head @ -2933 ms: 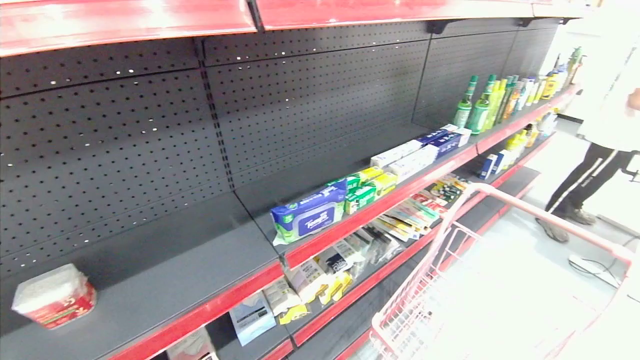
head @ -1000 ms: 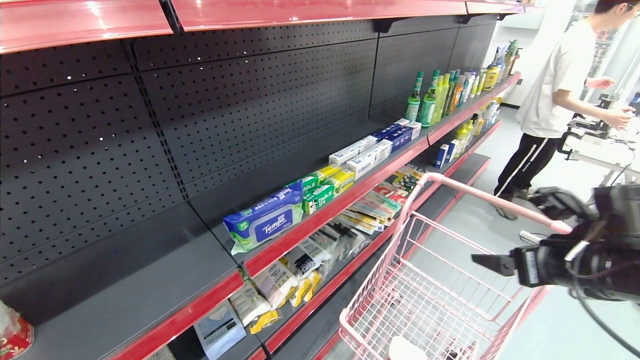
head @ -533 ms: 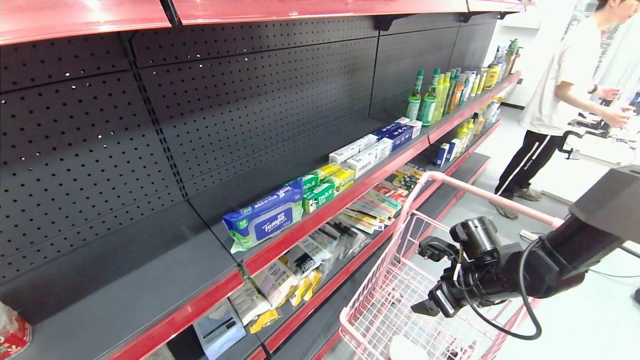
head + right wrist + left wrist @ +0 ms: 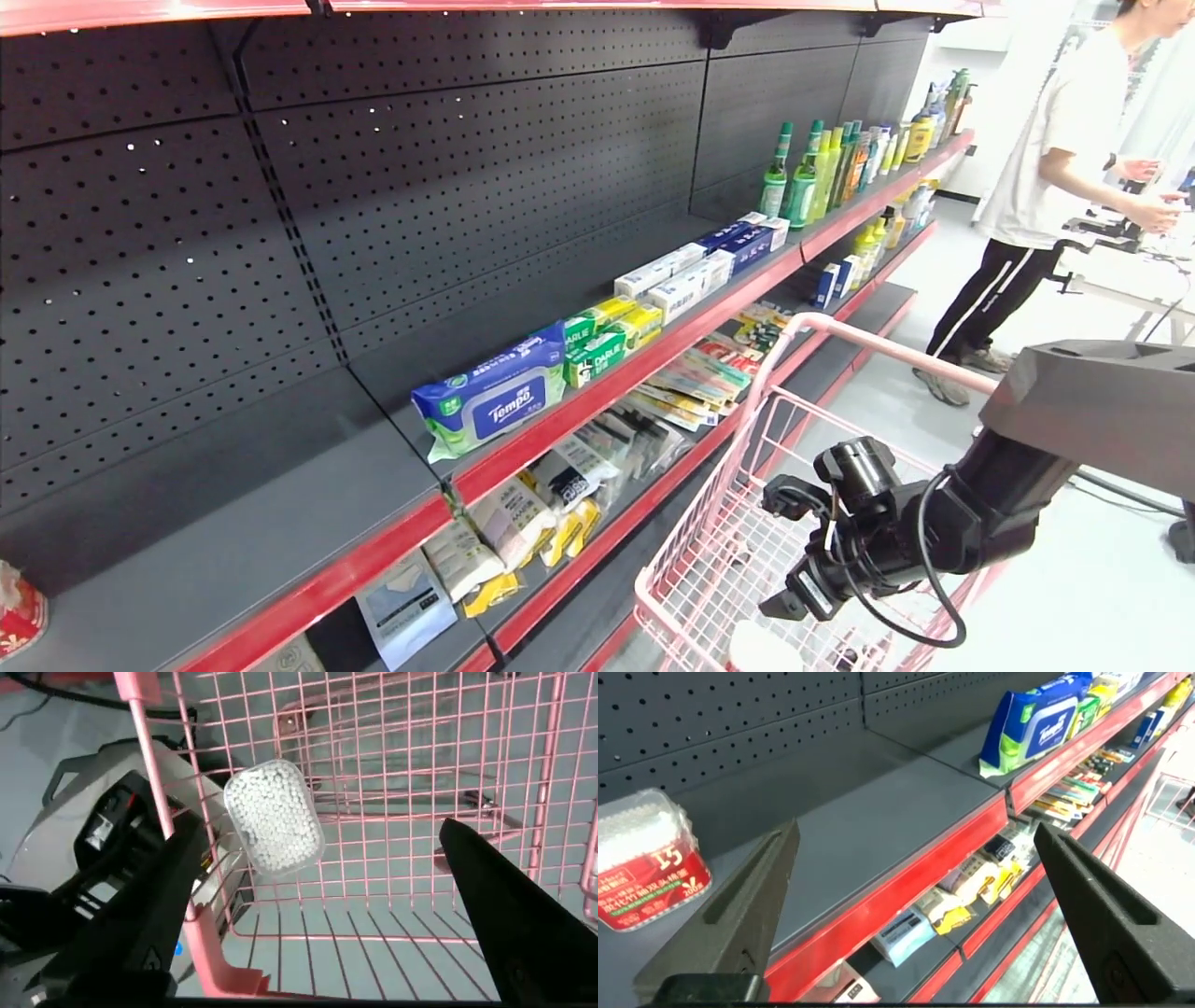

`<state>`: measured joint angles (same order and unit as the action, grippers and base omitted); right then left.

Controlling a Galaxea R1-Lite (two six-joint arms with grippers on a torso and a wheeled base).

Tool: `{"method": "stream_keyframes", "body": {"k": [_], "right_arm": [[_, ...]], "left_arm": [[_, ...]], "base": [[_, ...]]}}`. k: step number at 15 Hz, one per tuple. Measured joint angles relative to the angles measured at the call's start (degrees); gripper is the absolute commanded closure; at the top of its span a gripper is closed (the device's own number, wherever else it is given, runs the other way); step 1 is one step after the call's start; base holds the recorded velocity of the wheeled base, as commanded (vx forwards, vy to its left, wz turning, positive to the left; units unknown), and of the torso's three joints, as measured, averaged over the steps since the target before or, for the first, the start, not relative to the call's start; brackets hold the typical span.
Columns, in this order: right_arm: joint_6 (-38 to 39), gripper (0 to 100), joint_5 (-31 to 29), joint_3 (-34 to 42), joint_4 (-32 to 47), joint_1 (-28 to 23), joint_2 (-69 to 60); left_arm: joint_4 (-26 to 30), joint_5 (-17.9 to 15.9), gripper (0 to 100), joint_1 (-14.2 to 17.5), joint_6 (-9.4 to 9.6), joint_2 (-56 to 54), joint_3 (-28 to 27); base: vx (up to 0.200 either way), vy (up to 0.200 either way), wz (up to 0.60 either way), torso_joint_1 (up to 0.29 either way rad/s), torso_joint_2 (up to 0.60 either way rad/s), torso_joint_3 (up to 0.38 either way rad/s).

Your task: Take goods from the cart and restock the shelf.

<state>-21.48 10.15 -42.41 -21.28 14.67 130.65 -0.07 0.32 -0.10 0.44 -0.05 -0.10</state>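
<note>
A pink wire cart (image 4: 868, 350) stands in front of the black shelf (image 4: 233, 541). My right gripper (image 4: 794, 597) hangs inside the cart's basket, open and holding nothing. Below it, a clear box of cotton swabs (image 4: 274, 817) lies on the cart's wire floor (image 4: 420, 784); in the head view it is a white shape (image 4: 756, 651) at the bottom edge. The right gripper (image 4: 322, 826) is above the box and apart from it. My left gripper (image 4: 915, 831) is open over the shelf board, near a red-labelled cotton swab box (image 4: 645, 873) that stands there (image 4: 14, 607).
Further along the shelf lie a blue wet wipes pack (image 4: 490, 397), green toothpaste boxes (image 4: 597, 350), white and blue boxes (image 4: 691, 275) and green bottles (image 4: 794, 182). Packets lie flat on the lower shelf. A wide bare stretch of shelf board lies between the swab box and the wipes.
The head camera turned right, shifting the shelf left in view. My right arm came in from the right and dropped down into the cart's basket.
</note>
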Motion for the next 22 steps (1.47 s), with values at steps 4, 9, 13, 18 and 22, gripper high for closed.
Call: {"method": "stream_keyframes", "body": {"k": [4, 9, 13, 18, 22], "right_arm": [[-1.23, 0, 0.07, 0.30, -0.06, 0.05, 1.24], [-2.02, 0, 1.67, 0.66, -0.06, 0.05, 1.55], [-4.68, 0, 1.72, 0.68, -0.09, -0.17, 1.55], [-5.84, 0, 1.83, 0.74, -0.24, 0.11, 1.40], [-6.00, 0, 3.99, 2.23, -0.26, 1.18, 0.63]], "left_arm": [[0.00, 0.00, 0, 0.00, 0.00, 0.00, 0.00], [0.00, 0.00, 0, 0.02, 0.00, 0.00, 0.00], [-0.02, 0.01, 0, 0.00, 0.00, 0.00, 0.00], [0.00, 0.04, 0, 0.02, -0.04, 0.00, 0.00], [-0.04, 0.01, 0, 0.00, -0.09, 0.00, 0.00]], "base": [[0.000, 0.000, 0.00, -0.143, 0.31, 0.166], [0.000, 0.000, 0.00, -0.147, 0.35, 0.187], [0.000, 0.000, 0.00, -0.151, 0.34, 0.192], [0.000, 0.000, 0.00, -0.048, 0.12, 0.065], [0.000, 0.000, 0.00, -0.052, 0.12, 0.076]]}}
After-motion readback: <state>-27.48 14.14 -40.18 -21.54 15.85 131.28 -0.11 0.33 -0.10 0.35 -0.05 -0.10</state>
